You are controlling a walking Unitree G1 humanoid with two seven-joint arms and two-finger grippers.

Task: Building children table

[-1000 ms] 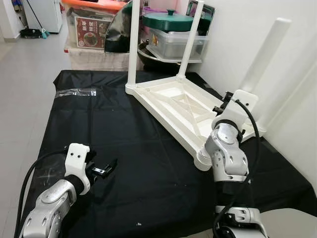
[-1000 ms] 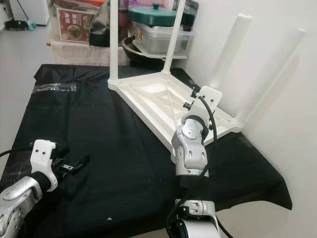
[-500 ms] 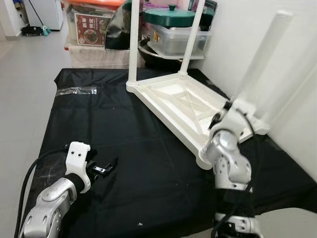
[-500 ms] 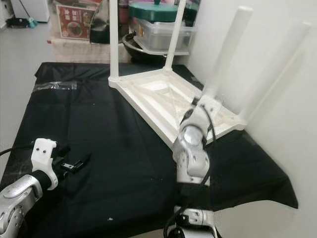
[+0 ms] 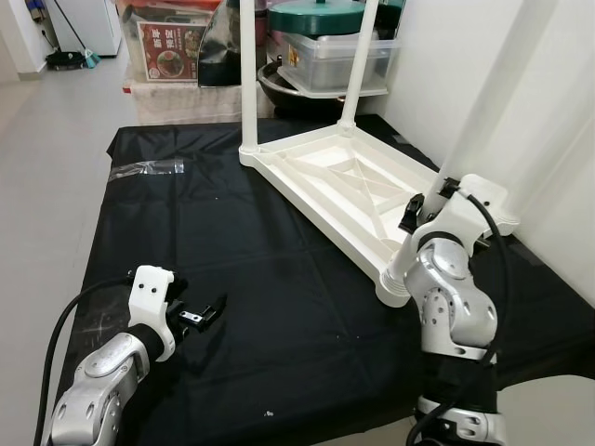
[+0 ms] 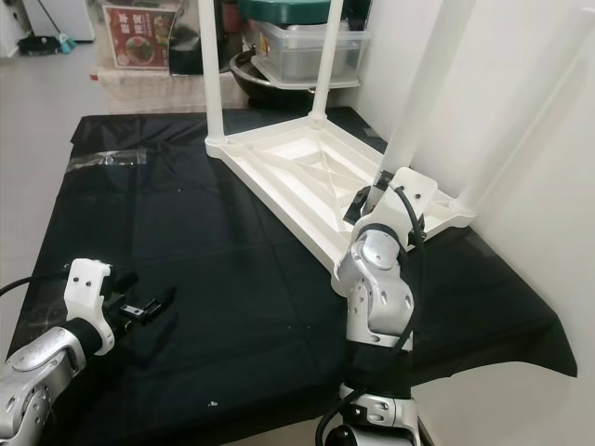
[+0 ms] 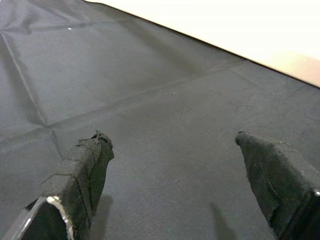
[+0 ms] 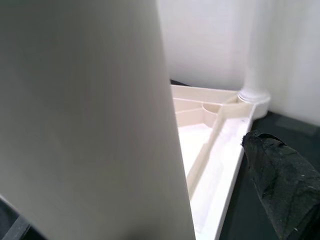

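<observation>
A white children's table [image 5: 325, 177] lies upside down on a black cloth [image 5: 260, 251]. Two legs stand up at its far corners and a third at the corner by the wall [image 6: 521, 111]. The near corner socket [image 5: 395, 288] has a leg in it. My right gripper [image 5: 429, 197] hovers over the table's near right part, open around this fourth white leg [image 5: 483, 102] that rises steeply. In the right wrist view this leg [image 8: 75, 100] looms beside one black finger [image 8: 280, 175]. My left gripper [image 5: 206, 314] is open low over the cloth at the near left, nothing between its fingers [image 7: 85, 165].
Storage boxes [image 5: 172, 51], a dark pan and a clear tub under a green-lidded pot [image 5: 325, 23] crowd the floor behind the cloth. A white wall [image 5: 558, 111] runs close along the right. A strip of clear tape [image 5: 139, 170] lies on the cloth's far left. Grey floor lies to the left.
The camera has shifted a little. The leg at my right gripper has stayed in place, its top now past the picture's edge. The left gripper has hardly moved.
</observation>
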